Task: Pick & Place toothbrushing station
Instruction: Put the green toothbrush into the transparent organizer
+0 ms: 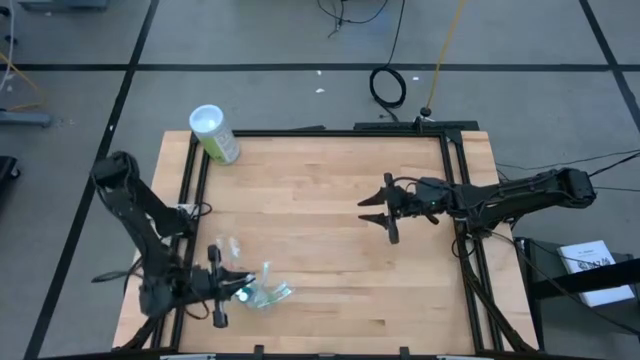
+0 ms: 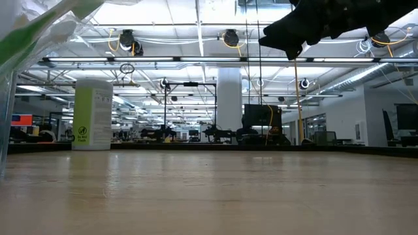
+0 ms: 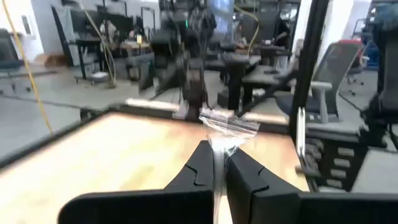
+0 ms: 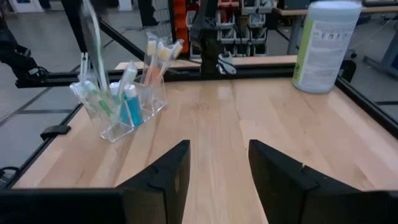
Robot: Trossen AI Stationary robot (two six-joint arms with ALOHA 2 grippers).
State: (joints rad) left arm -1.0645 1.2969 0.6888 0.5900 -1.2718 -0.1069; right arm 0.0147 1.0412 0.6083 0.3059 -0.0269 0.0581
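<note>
Toothbrushes (image 4: pixel 155 53) and blue-capped tubes (image 4: pixel 129 102) stand in a clear holder (image 4: pixel 121 109) at the near-left corner of the counter (image 1: pixel 320 230), close by the left arm. That arm's left pincer (image 3: pixel 217 165) is clenched on a strip of clear wrapping (image 3: pixel 229 126), apparently a packaged brush held just beside the holder; what the wrapping contains is too blurred to tell. The wrapped piece's long axis runs up and down, across the way the fingers point. The left arm is by far the nearer, so the placing looks like its job: the holder lies just ahead of it. Farther off, over the right middle of the counter, the right pincer (image 4: pixel 217 174) hangs released, grasping nothing, facing the holder from well apart. Farthest, a green canister (image 1: pixel 214 133) stands at the far-left edge.
</note>
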